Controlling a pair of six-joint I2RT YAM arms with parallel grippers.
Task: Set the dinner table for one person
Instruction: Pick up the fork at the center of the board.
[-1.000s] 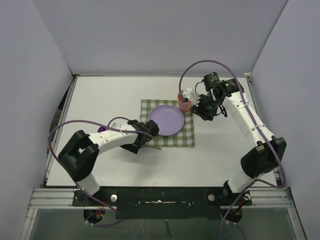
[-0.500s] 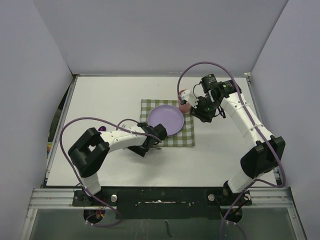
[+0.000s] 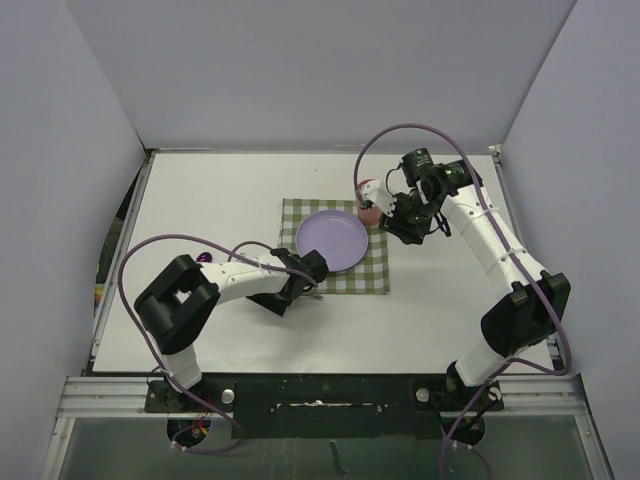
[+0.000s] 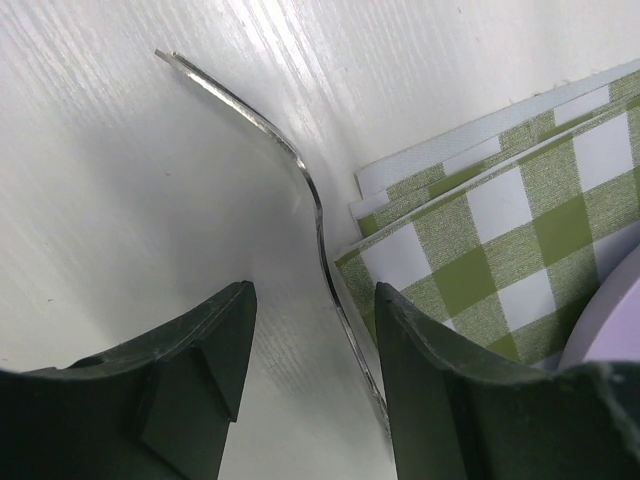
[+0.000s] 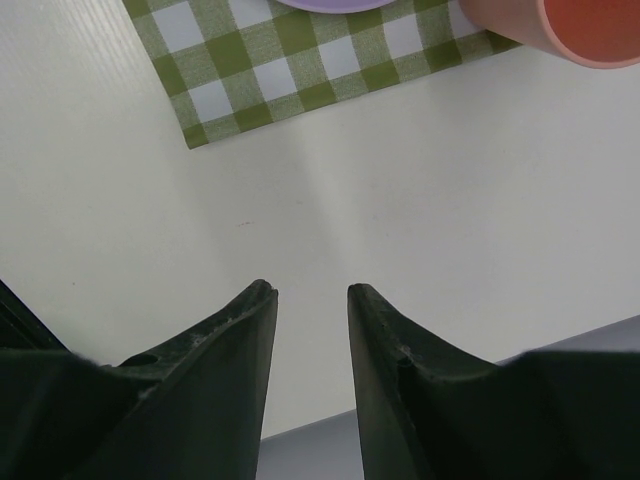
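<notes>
The white dinner table (image 3: 210,200) holds a green-and-white checked cloth (image 3: 375,262) with a purple plate (image 3: 332,240) on it. A pink cup (image 3: 368,207) stands at the cloth's far right corner and shows in the right wrist view (image 5: 560,25). A thin metal utensil (image 4: 300,175) lies on the table along the cloth's (image 4: 500,230) near edge. My left gripper (image 4: 315,290) is open and low over it, the utensil running between the fingers close to the right one. My right gripper (image 5: 310,288) is open and empty, just right of the cup in the top view (image 3: 388,222).
A small purple object (image 3: 204,258) lies on the table behind my left arm. Grey walls enclose the table on three sides. Metal edging (image 3: 128,230) runs along the left side. The plate's rim (image 4: 612,310) shows at the right of the left wrist view.
My right gripper has stayed beside the pink cup. My left gripper has shifted right toward the cloth's near left corner, over the utensil.
</notes>
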